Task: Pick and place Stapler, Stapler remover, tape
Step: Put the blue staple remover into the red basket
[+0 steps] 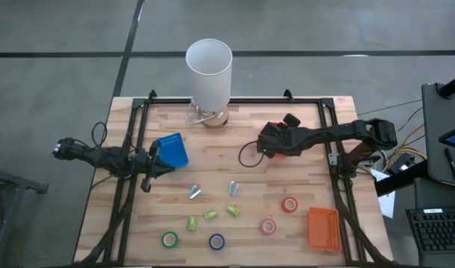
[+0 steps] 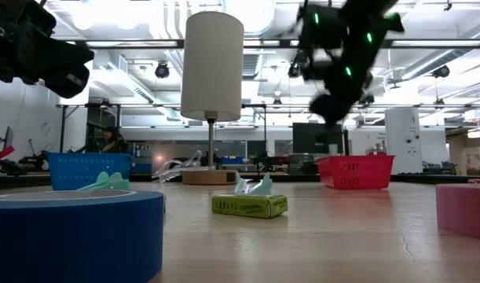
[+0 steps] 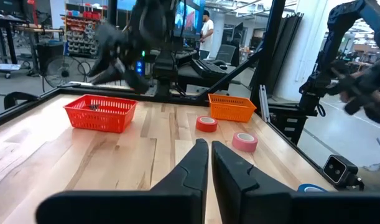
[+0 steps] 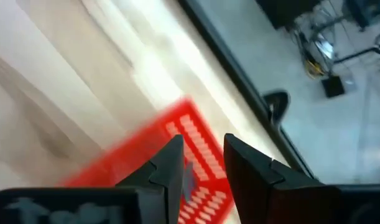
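Four tape rolls lie flat on the table's near half: green (image 1: 170,239), blue (image 1: 217,241), pink (image 1: 267,225) and red (image 1: 289,204). Two small silvery-teal staple removers (image 1: 195,192) (image 1: 232,187) and three yellow-green blocky pieces (image 1: 210,215) lie mid-table. My right gripper (image 1: 264,143) hangs open, pointing down over a red basket (image 4: 196,143). A grey blur shows beside one finger; I cannot tell what it is. My left gripper (image 3: 209,158) is shut and empty at the table's left, beside a blue basket (image 1: 171,150).
A white lamp (image 1: 209,71) stands at the far edge, with a loose cable (image 1: 246,156) beside its base. An orange basket (image 1: 324,228) sits at the near right corner. Black frame rails run along the table's left and right sides.
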You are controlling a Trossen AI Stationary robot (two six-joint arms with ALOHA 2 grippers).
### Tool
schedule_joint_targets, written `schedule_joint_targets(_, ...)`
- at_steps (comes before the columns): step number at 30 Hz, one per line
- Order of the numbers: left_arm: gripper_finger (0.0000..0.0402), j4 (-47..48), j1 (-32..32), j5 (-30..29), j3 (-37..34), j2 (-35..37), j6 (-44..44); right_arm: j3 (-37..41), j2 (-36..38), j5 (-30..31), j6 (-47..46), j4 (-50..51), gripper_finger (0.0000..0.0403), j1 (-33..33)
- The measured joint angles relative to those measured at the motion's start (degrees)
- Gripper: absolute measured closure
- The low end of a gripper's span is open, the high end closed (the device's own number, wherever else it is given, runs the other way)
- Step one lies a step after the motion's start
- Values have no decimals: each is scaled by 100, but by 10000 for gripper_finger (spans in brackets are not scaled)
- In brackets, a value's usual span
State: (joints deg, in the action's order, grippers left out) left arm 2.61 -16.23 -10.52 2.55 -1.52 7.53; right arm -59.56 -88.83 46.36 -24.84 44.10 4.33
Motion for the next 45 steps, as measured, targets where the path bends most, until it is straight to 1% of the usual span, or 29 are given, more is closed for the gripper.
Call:
schedule_joint_targets(3, 378, -1, -2, -1, -2, -15, 0, -363, 51, -249, 30, -87, 291, -210)
schedule_joint_targets(5, 377, 0, -2, 0, 0, -17, 0, -525, 17, -590, 169, -313, 293, -384)
schedule_joint_targets(7, 376, -2, -2, 0, -2, -24, 0, -606, -33, -1108, 532, -614, 297, -578)
schedule_joint_targets(11, 378, 0, -2, 0, 0, -26, 0, -515, -163, -2140, 1320, -1521, 305, -1046)
schedule_joint_targets(13, 378, -2, 0, 0, -2, -26, 0, -364, -205, -2522, 1629, -1930, 309, -1297)
schedule_joint_targets(15, 378, 0, -1, 0, -2, -28, 0, -189, -237, -2765, 1848, -2319, 313, -1533)
schedule_joint_targets(21, 378, 0, 0, 0, 0, -37, 0, 149, -523, -2843, 1908, -3254, 316, -2076)
schedule_joint_targets(25, 377, 0, -1, 1, -1, -55, 0, 169, -918, -2840, 2140, -3401, 316, -2227)
schedule_joint_targets(29, 376, -1, -1, -1, -1, -79, 0, -36, -1372, -2839, 2319, -3400, 317, -2235)
schedule_joint_targets(33, 378, 0, 0, -2, 0, -96, -2, -356, -1670, -2742, 2707, -3376, 317, -2233)
schedule_joint_targets(38, 376, 0, -1, -2, -2, -110, 0, -707, -1889, -2606, 3087, -2766, 317, -2204)
schedule_joint_targets(45, 378, 0, 0, -2, 0, -136, -2, -747, -2113, -2526, 3305, -2657, 316, -2080)
